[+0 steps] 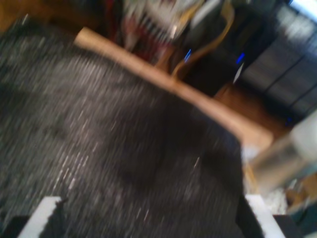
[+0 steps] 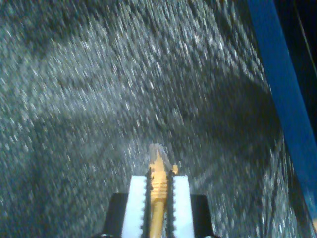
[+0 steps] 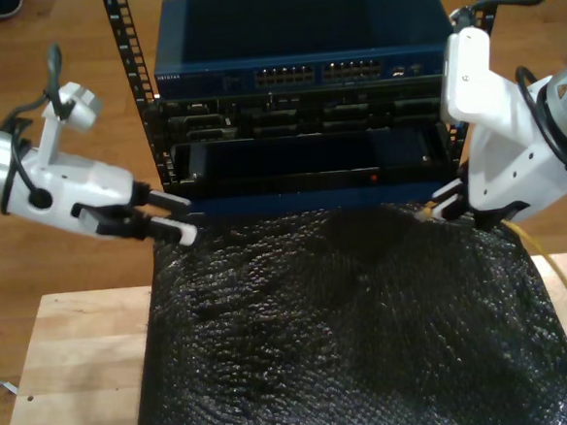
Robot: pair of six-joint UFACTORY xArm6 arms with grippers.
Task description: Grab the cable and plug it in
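Cable [image 2: 158, 191], yellow-orange and thin with a small clear plug tip, sits clenched between the white serrated pads of the second claw [image 2: 159, 184], over the black bubbly mat [image 3: 350, 334]. The first claw [image 1: 148, 210] hangs released above the same mat.

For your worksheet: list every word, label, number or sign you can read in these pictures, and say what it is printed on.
None can be read.
Blue network switch: a small pale mark at its front's corner on the exterior view's left, too small to read.
Ports on its front: no legible numbering.
Both wrist views are blurred; no lettering shows.
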